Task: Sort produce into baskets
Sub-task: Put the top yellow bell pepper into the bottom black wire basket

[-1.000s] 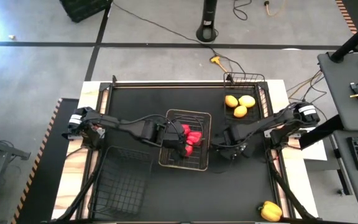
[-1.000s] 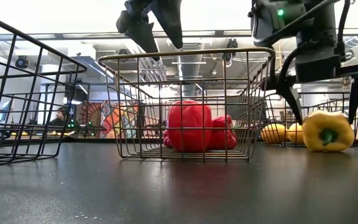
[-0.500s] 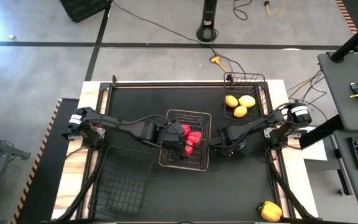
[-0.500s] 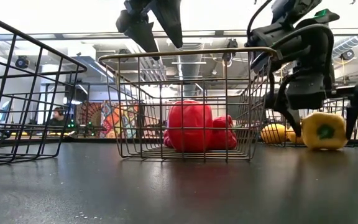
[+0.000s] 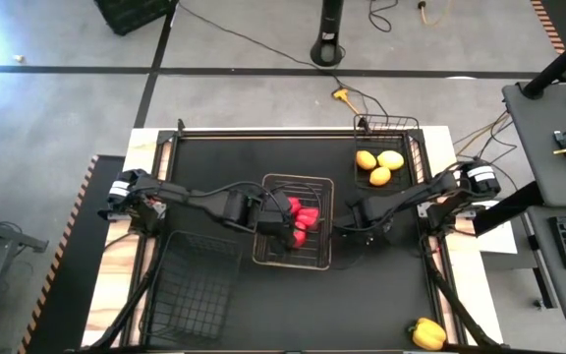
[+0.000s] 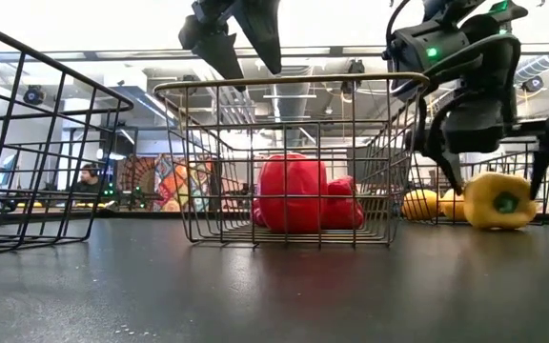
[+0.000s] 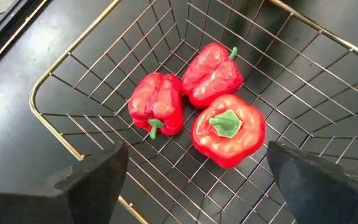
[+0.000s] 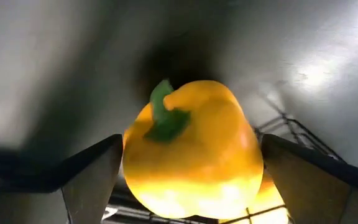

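Note:
Three red bell peppers [image 7: 197, 112] lie on the floor of the pale wire basket [image 5: 293, 258] at the table's middle. My left gripper [image 7: 204, 186] hangs open above them, touching nothing. My right gripper [image 8: 191, 180] is open just right of that basket, low over the table, with one finger on each side of a yellow bell pepper [image 8: 191, 149] that sits on the table [image 6: 498, 200]. In the high view the right gripper [image 5: 350, 220] hides this pepper. Three lemons [image 5: 378, 165] lie in the black basket [image 5: 386, 126] at the far right. A second yellow pepper [image 5: 425, 332] lies at the near right edge. My right gripper comes from above with its fingers [image 8: 92, 180] beside the yellow pepper's two sides. The pepper rests on the table. I cannot tell whether the fingers touch it.
An empty black wire basket [image 5: 190, 285] stands at the near left. The pale basket's right wall [image 6: 389, 162] stands close to my right gripper. Bare black tabletop [image 5: 381, 285] lies between the middle basket and the near right pepper.
My right gripper has shifted a little toward the pale basket and the table's far edge and turned about over the yellow pepper, staying open. The pepper stays on the table. My left gripper has kept still.

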